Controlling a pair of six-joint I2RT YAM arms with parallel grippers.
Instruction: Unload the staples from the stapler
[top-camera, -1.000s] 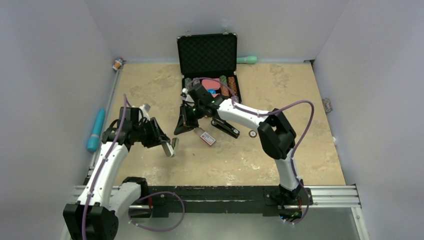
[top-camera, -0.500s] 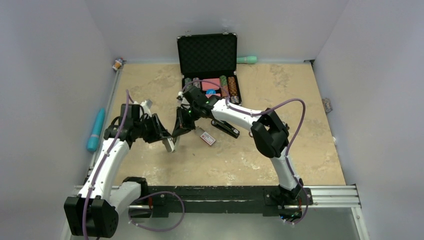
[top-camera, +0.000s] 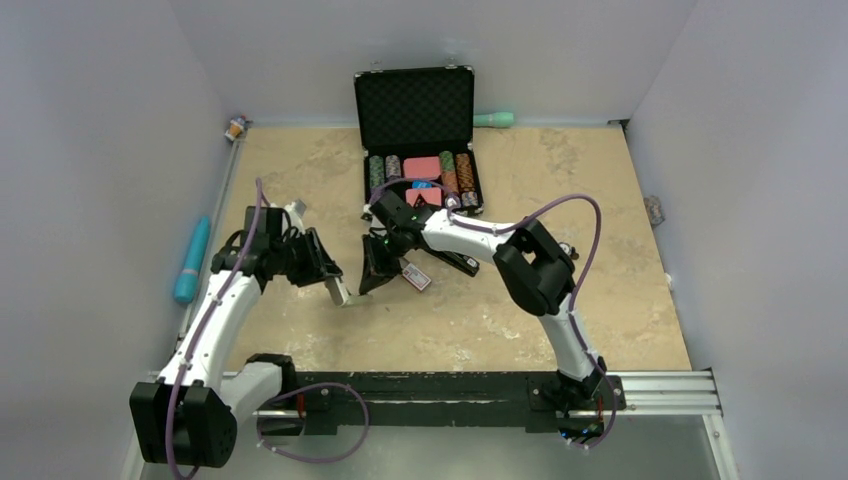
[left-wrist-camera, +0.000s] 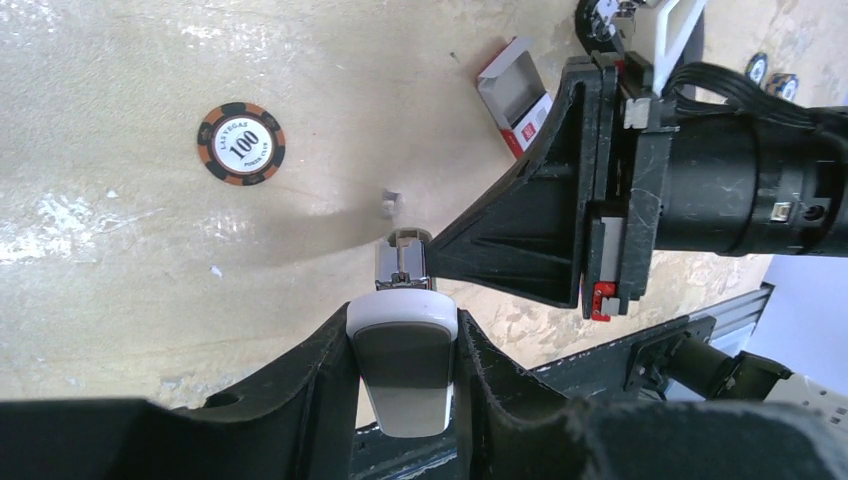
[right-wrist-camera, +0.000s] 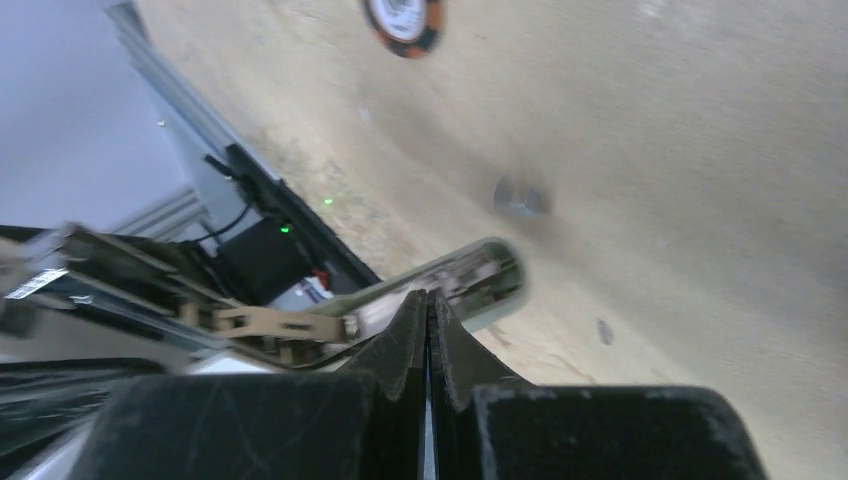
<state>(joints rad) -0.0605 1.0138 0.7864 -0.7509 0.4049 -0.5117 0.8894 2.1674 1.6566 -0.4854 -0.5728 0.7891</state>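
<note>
Left hand (left-wrist-camera: 402, 325) clamped on a pale grey-green bar (left-wrist-camera: 402, 375); right hand (right-wrist-camera: 428, 297) pinched fully together, empty, tip at the bar's metal end. Black stapler (top-camera: 462, 266) lies on the tabletop (top-camera: 600, 250) beside the right forearm. Staples (left-wrist-camera: 390, 203) lie loose just past the bar's tip.

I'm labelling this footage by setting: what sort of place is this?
Most likely a robotics lab test cell: plain white walls box in a tan mottled tabletop, two white robot arms are bolted to an aluminium rail at its near edge, and an open black case of poker chips sits there.
</note>
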